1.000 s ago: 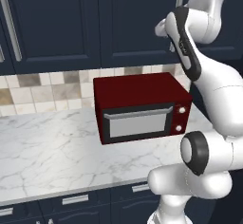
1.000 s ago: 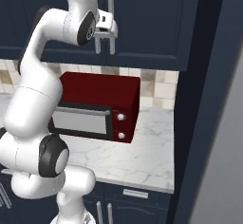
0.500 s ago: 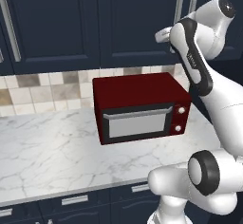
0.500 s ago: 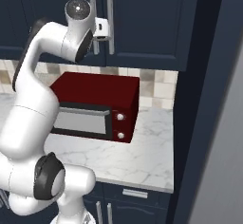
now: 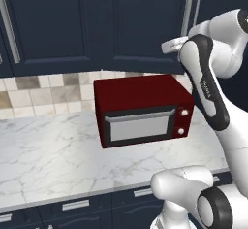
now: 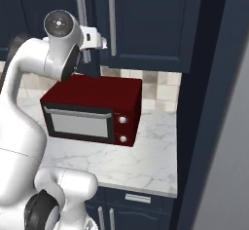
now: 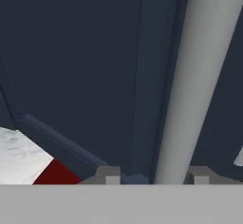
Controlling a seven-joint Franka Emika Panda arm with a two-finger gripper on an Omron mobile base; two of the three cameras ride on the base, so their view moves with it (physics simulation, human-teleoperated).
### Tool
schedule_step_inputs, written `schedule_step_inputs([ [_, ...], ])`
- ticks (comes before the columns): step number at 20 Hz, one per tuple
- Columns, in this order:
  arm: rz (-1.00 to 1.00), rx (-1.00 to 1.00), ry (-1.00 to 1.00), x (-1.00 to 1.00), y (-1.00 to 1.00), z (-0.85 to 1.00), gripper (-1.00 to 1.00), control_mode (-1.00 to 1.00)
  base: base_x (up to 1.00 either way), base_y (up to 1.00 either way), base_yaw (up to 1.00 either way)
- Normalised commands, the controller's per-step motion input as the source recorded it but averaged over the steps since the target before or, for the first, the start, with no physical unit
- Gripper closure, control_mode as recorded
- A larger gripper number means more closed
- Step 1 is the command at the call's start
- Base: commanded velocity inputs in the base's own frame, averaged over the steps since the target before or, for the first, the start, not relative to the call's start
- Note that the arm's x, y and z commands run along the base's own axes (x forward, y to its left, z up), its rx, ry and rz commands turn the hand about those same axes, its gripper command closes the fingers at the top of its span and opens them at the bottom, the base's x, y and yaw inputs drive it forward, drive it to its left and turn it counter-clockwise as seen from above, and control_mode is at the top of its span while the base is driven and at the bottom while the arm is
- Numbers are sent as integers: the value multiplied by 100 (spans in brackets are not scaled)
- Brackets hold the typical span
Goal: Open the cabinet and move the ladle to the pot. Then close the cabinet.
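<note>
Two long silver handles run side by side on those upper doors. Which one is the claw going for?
The left one of the pair, the cabinet's bar handle. It stands between the claw's fingertips, while the twin handle hangs apart to its right.

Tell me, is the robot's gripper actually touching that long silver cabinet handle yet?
Cannot tell. In the hand view the handle runs between the two fingertips, but the grey band hides where they meet it, so neither contact nor a gap shows plainly.

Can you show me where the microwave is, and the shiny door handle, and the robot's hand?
microwave (image 5: 140, 127), left base view, glass door front.
cabinet handle (image 7: 190, 85), hand view, middle of the silver bar.
gripper (image 7: 154, 176), hand view, midway between the fingertips.
</note>
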Motion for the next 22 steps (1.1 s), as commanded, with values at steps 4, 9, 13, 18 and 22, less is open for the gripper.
schedule_step_inputs([
  [4, -7, 0, 0, -100, 100, 0, 100, -100, 0, 0, 0],
  [9, -8, 0, 0, -100, 100, 0, 100, -100, 0, 0, 0],
  [13, -6, 0, 0, -93, 100, 0, 100, -100, 0, 0, 0],
  [18, -5, 0, 0, -51, 78, 0, -100, -100, 0, 0, 0],
  [22, -3, 0, 0, -65, -37, 0, -100, -100, 0, 0, 0],
])
